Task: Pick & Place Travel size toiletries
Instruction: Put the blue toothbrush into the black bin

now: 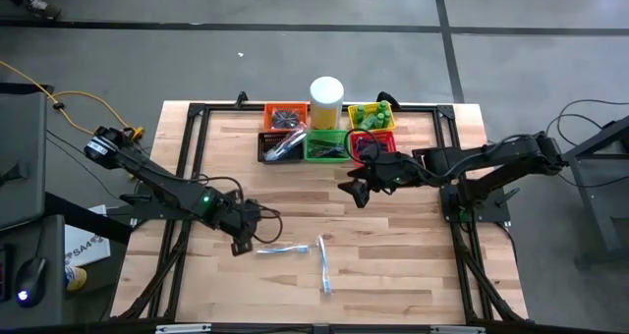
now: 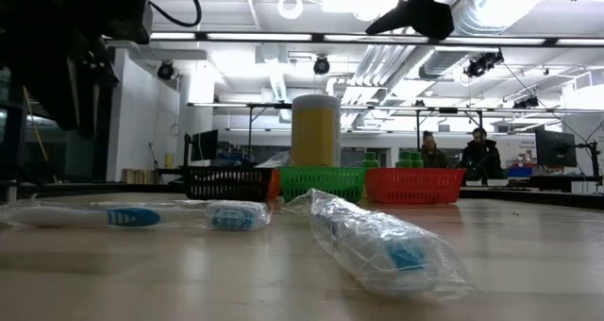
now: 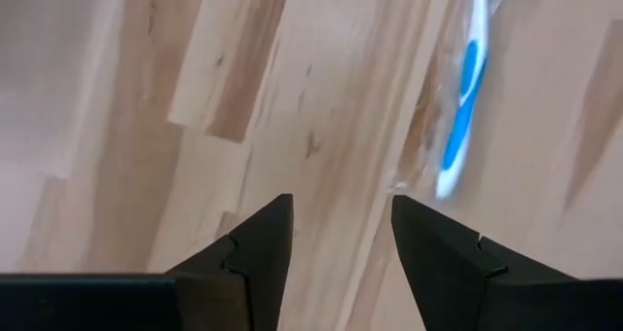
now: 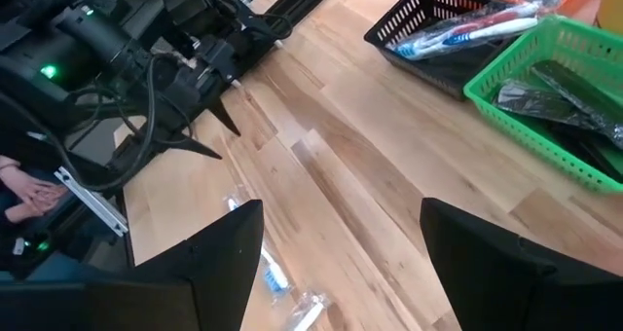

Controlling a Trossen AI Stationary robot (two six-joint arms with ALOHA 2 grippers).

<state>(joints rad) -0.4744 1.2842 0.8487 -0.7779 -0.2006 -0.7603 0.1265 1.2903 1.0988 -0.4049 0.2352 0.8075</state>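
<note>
Wood of the worktop (image 1: pixel 393 275) is bare under your left gripper (image 1: pixel 239 244), which hovers low at about eight o'clock from the table's middle, jaws spread and holding nothing. The wrist view shows the gap between the two dark fingers (image 3: pixel 255 253) over plain planks, with the nearer toothbrush (image 1: pixel 278 250) lying just beyond, off toward the gripper's three o'clock. A second wrapped toothbrush (image 1: pixel 324 266) lies near the first, at its four o'clock, also loose on the wood.

At twelve o'clock stands the row of baskets: black (image 1: pixel 280 146) with toothbrushes already in it, green (image 1: pixel 324 147) holding dark wrapped items, red (image 1: pixel 373 140) beside that, and a pale cylinder (image 1: pixel 326 96) behind them.

Your right gripper (image 1: pixel 358 191) hangs raised at about two o'clock from the middle, just in front of the red basket, jaws wide apart and empty.

I judge this the reach-to-pick step for the nearer toothbrush. Next you need to shift the left jaws across so they straddle its handle, lower to the wood, then close; the crinkly wrapper may slip, so centre on the stiff handle.
</note>
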